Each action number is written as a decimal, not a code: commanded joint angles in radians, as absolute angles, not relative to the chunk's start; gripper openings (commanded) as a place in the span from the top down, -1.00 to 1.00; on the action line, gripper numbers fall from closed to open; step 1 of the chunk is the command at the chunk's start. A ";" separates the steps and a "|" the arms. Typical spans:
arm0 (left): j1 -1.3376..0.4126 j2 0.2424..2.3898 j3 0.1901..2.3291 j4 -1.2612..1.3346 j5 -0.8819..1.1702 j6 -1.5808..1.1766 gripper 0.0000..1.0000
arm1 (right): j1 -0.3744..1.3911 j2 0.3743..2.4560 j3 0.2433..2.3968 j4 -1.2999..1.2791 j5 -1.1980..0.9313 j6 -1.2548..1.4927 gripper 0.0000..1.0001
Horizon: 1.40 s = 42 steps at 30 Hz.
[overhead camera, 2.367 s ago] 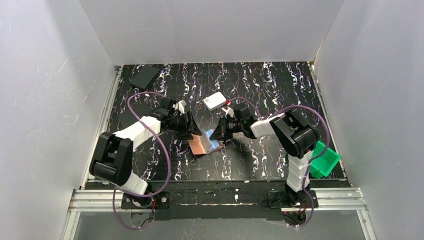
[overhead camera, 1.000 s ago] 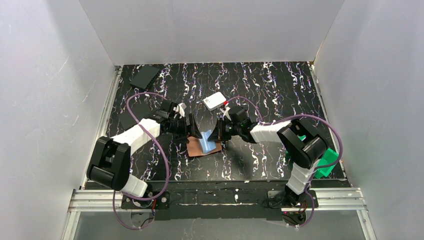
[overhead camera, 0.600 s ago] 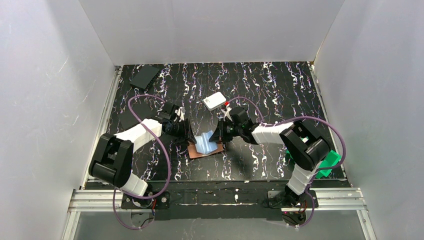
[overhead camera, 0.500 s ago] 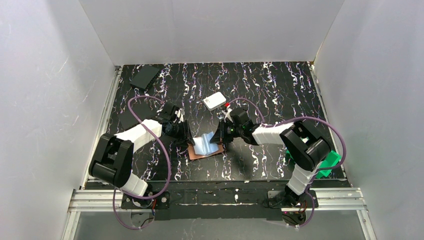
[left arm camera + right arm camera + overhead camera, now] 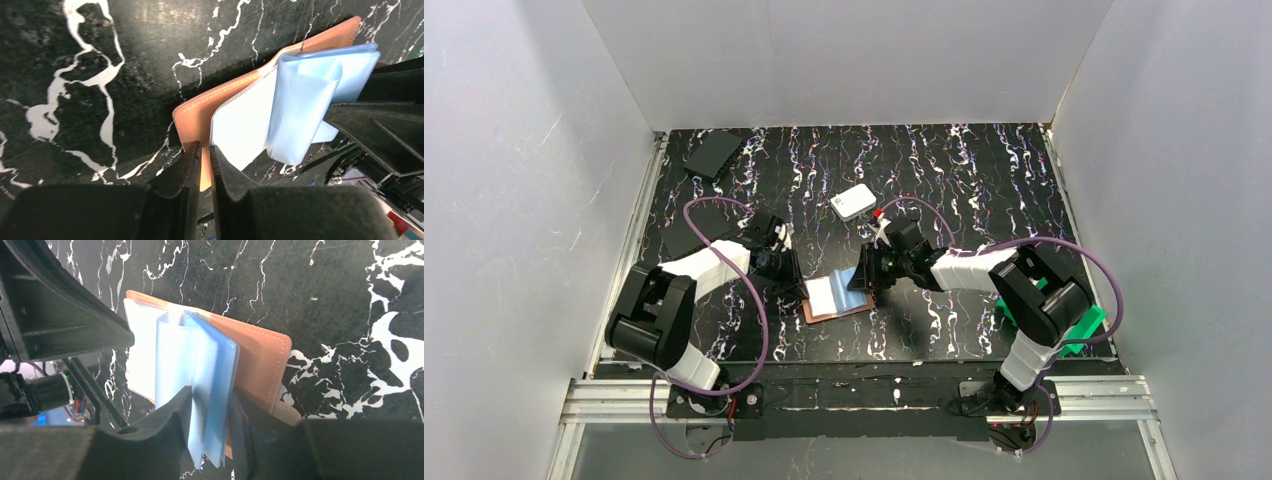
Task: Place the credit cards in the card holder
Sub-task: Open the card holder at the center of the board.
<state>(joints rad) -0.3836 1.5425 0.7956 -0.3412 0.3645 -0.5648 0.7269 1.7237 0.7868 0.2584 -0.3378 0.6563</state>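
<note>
black marbled table (image 5: 984, 170), white walls (image 5: 844, 60), left end effector (image 5: 205, 150) pinches card holder (image 5: 192, 112) (right end effector (image 5: 210, 395) unclear)

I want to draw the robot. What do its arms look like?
The left arm and right arm have white shells and chunky black joints. A purple cable loops along each. The left pincer and right pincer are black, with two flat fingers.
</note>
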 commanded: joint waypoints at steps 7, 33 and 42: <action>-0.385 1.555 0.813 -0.276 0.508 -0.555 1.00 | 0.734 1.631 0.827 0.054 -0.240 0.472 -0.19; -0.462 1.466 0.989 -0.317 0.601 -0.617 0.53 | 0.735 1.620 0.861 -0.009 -0.228 0.443 -0.33; -0.529 1.653 1.002 -0.304 0.518 -0.585 0.80 | 0.733 1.597 0.847 -0.009 -0.221 0.451 -0.35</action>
